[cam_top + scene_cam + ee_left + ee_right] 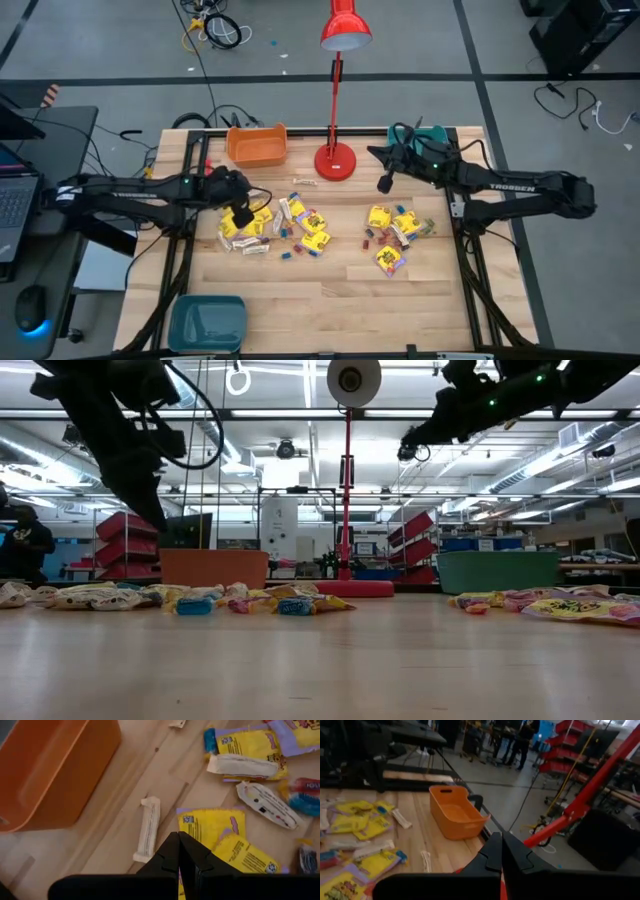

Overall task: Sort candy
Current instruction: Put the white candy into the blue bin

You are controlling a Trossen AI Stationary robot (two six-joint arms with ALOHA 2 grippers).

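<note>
- Right now my left gripper [241, 216], pinched empty, hangs over the candy [258, 229] left of table centre.
- A beige bar [148, 827] lies beside its tips, long axis roughly parallel to the orange bin's near side.
- My right gripper [384, 183], also closed, waits farther off.

The wooden table [300, 300] stands on a grey floor [120, 40] crossed by dark seams; a red desk lamp [337, 150] rises from the table's far edge; loose cables [215, 28] lie on the floor beyond it; at the left a dark desk [40, 140] carries a laptop [12, 200] and a mouse [30, 305]; in the low view, long ceiling lights [300, 415] run over a workshop hall with red shelving [125, 545]; a person [25, 545] stands far left.
</note>
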